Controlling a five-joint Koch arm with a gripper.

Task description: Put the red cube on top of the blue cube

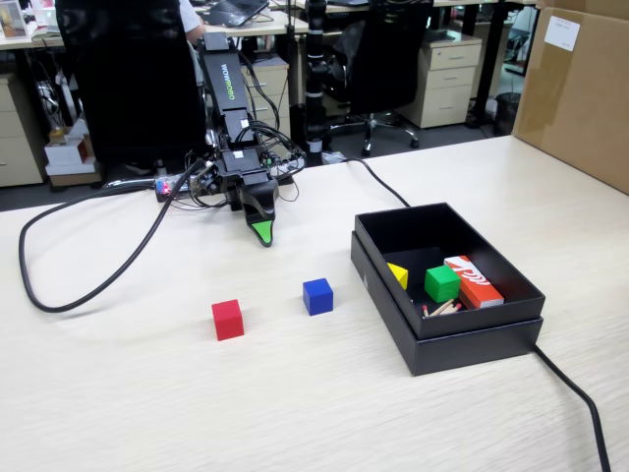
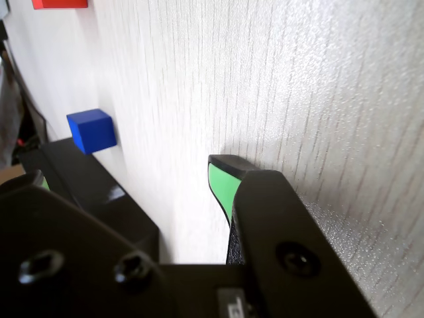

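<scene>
On table: matte red cube [image 1: 227,320], blue cube [image 1: 317,296] apart

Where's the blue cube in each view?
Fixed view: blue cube sits on the table near picture centre, between the red cube on its left and the black box on its right.
Wrist view: blue cube is at the left edge, mid-height, beside the box wall.
Shared landmark: the red cube, cut off at the top left corner in the wrist view.
</scene>
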